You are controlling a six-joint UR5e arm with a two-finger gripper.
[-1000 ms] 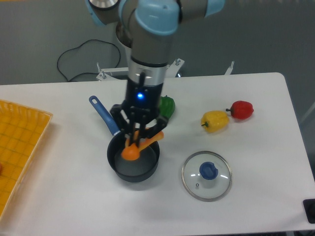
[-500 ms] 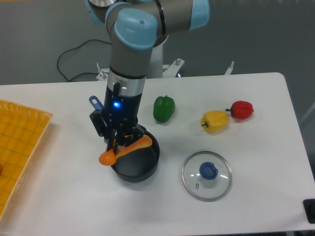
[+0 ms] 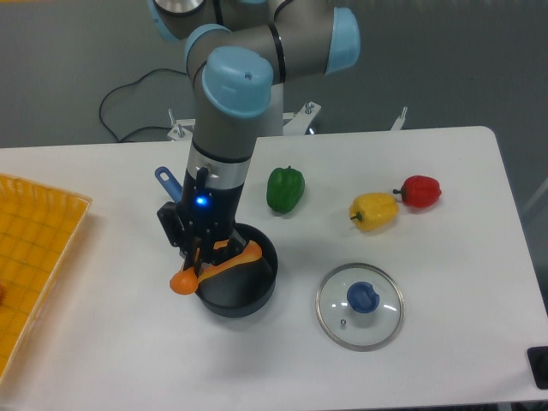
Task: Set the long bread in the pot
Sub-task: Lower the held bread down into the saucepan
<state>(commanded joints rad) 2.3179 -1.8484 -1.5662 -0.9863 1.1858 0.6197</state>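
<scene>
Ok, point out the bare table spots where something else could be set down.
Bare white table runs along the front edge, left of the glass lid and below the pot. More lies right of the red pepper. It is crowded around the pot, where the gripper holds the long bread, near the green pepper.

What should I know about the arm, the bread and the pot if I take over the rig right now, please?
Hand: shut on the long bread, above the pot's left rim.
Long bread: held tilted in the air above the pot; its lower rounded end hangs outside on the left, its other end is over the bowl.
Pot: upright on the table, blue handle pointing back-left; glass lid lies to its right.
Done: bread picked up and brought to the pot.
Left: get the loaf inside, release, withdraw.
</scene>
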